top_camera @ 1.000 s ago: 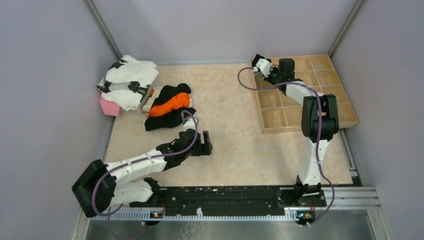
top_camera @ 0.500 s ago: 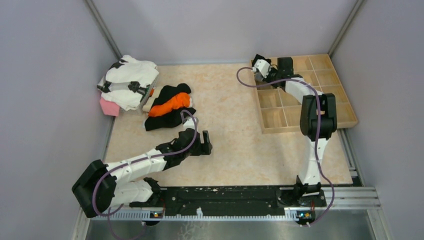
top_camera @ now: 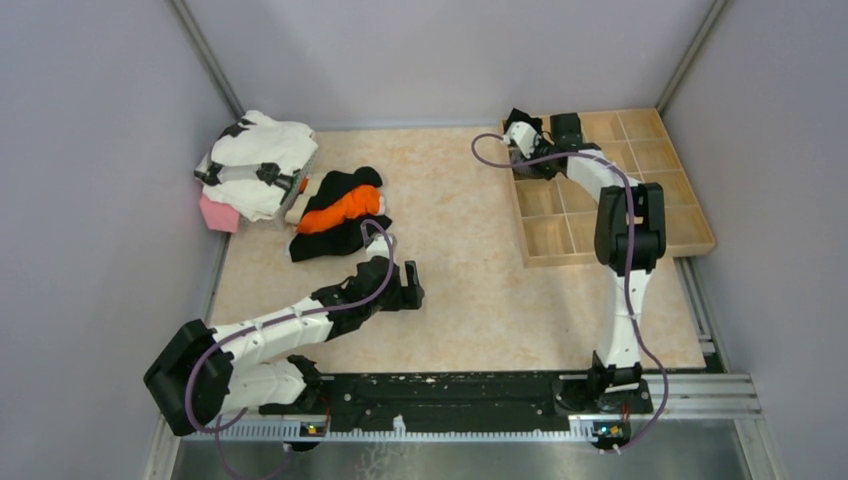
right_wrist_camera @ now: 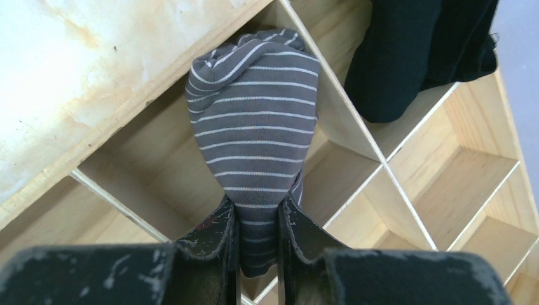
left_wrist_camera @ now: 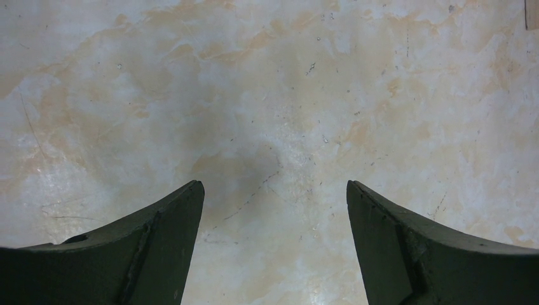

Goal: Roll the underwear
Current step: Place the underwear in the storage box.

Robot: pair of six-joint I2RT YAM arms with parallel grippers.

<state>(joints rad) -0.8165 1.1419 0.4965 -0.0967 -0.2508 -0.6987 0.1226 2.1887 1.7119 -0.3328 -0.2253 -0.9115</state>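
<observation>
The grey striped underwear (right_wrist_camera: 254, 127), bunched into a roll, hangs pinched between the fingers of my right gripper (right_wrist_camera: 257, 203), which is shut on it. It is at the left-edge compartment next to the corner one of the wooden divided tray (right_wrist_camera: 146, 95). A black underwear (right_wrist_camera: 413, 57) fills the neighbouring compartment. From above, the right gripper (top_camera: 522, 140) is near the tray's (top_camera: 690, 215) far-left corner. My left gripper (left_wrist_camera: 274, 184) is open over bare tabletop, with nothing between its fingers. From above, the left gripper (top_camera: 408, 285) rests low near the table's middle.
A black and orange heap of clothes (top_camera: 340, 215) lies left of centre. Behind it, against the left wall, sit a white and black pile (top_camera: 255, 160) and a pink item (top_camera: 218, 213). Most tray compartments show bare wood.
The right gripper has shifted slightly left and turned near the tray's far-left corner, still holding the striped underwear. The left arm has not moved.
</observation>
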